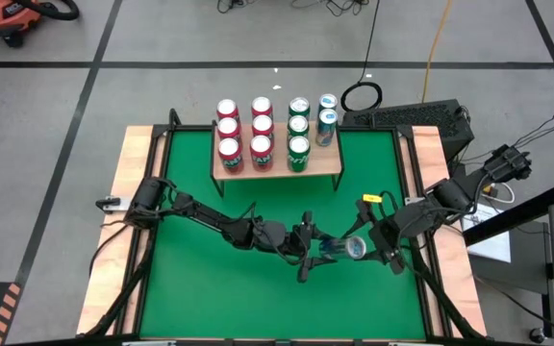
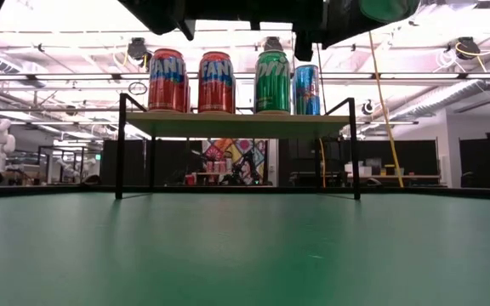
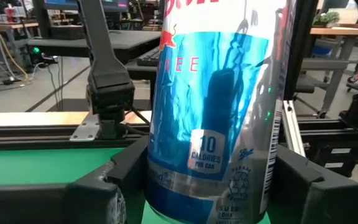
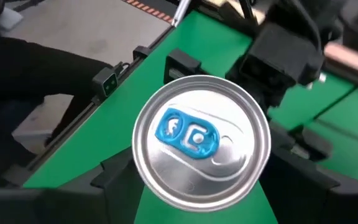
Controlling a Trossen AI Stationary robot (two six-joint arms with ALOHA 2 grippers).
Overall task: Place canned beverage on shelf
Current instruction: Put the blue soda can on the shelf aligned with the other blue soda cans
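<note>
- My left gripper and right gripper both clamp the blue can, held sideways above mid-table.
- I'd release one grip before lifting.
- The shelf is well apart; aim beside its blue cans.

I saw grey floor crossed by black tape lines, bright ceiling lights, workbenches behind.

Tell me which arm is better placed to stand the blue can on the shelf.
Probably left: the left gripper clasps the blue can by its side wall; the right gripper clasps it near its lid end.
</note>
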